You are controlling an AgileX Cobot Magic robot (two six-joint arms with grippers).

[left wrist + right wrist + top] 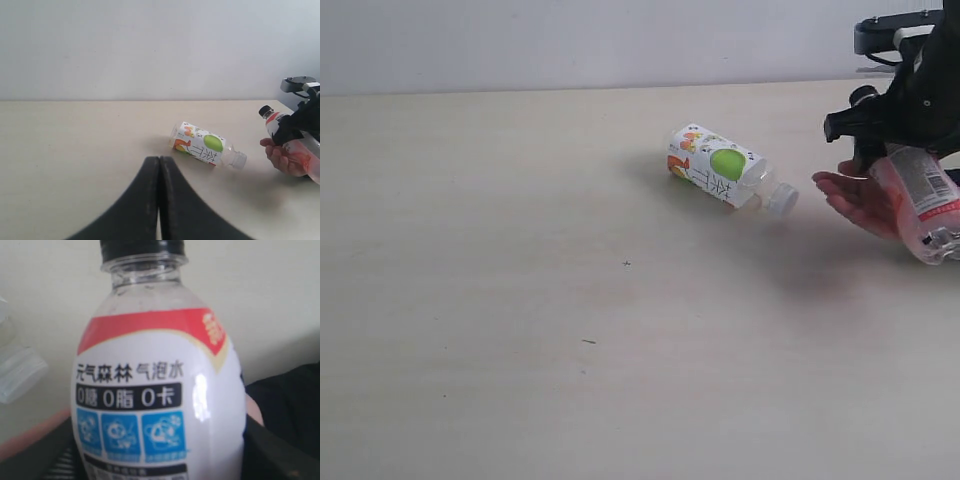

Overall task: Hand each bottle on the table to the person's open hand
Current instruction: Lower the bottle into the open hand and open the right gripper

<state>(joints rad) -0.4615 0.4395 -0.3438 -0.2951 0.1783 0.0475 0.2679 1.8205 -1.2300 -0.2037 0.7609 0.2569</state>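
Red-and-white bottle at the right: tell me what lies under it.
The person's open hand, fingers showing, lies beneath the red-and-white bottle; the bottle covers most of the palm, so contact cannot be told.

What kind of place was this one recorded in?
Probably a robot test bench, not a home: bare beige table, blank white wall, and a robot arm holding a red-and-white bottle at a person's hand.

A plain wall (pixel 570 40) spans the background (off-white, faintly grey). Its surface looks smooth and evenly lit throughout.
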